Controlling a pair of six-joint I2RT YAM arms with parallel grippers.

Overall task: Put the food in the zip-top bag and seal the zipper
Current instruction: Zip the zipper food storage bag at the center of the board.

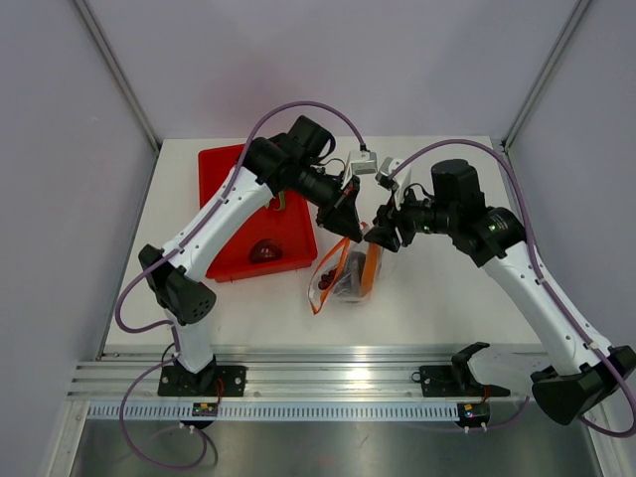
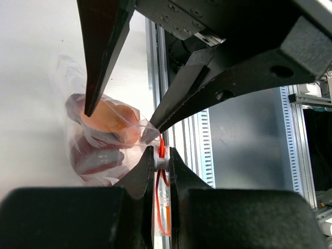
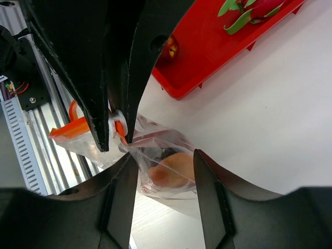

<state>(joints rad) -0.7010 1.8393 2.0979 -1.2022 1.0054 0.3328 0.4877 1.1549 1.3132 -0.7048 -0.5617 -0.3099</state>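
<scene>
The clear zip-top bag (image 1: 343,280) stands on the table just right of the red bin, with several food lumps inside: an orange-tan one (image 3: 174,174) and dark red ones (image 2: 93,158). My left gripper (image 1: 350,224) is shut on the white slider of the orange zipper (image 2: 162,149) at the bag's top. My right gripper (image 1: 383,237) is open, its fingers (image 3: 124,192) straddling the bag's upper corner next to the slider. In the bin lie a dark red lump (image 1: 264,250) and a red-pink piece with green bits (image 3: 249,8).
The red bin (image 1: 224,179) sits at the back left, partly under the left arm. An aluminium rail (image 1: 328,383) runs along the near table edge. Grey walls close the sides and back.
</scene>
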